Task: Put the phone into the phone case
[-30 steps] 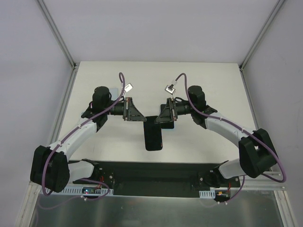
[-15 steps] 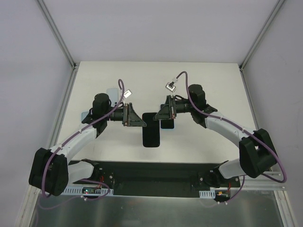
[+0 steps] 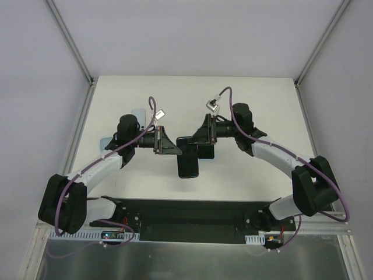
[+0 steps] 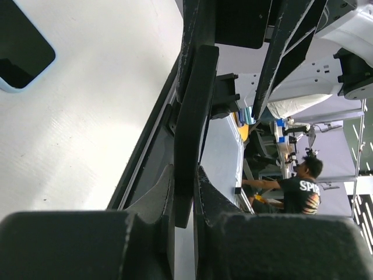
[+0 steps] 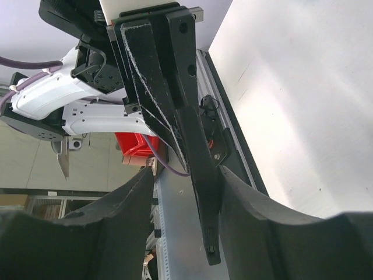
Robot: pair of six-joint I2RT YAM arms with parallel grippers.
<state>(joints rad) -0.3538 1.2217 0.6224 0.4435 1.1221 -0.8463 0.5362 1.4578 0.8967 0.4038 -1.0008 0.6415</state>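
The phone [image 3: 187, 158] is a black slab at the table's middle. My left gripper [image 3: 170, 147] is shut on its left edge. In the left wrist view the phone [image 4: 195, 105] stands edge-on, pinched between my fingers at the left gripper [image 4: 185, 172]. My right gripper [image 3: 199, 135] is open at the phone's far end. In the right wrist view the phone's edge [image 5: 201, 192] lies between the spread fingers of the right gripper [image 5: 186, 172], close against the right one. The phone case [image 3: 206, 153], dark with a light-blue rim, lies on the table under the right gripper. It also shows in the left wrist view [image 4: 23, 55].
Two light-blue items [image 3: 138, 112] [image 3: 105, 142] lie on the white table [image 3: 256, 99] behind my left arm, partly hidden by it. A black base rail [image 3: 186, 213] runs along the near edge. Metal frame posts [image 3: 78, 58] stand at the back corners.
My left gripper has closed on the phone's left edge. The phone has shifted a little away from the near edge. My right gripper has edged away from the near edge, over the phone's far end.
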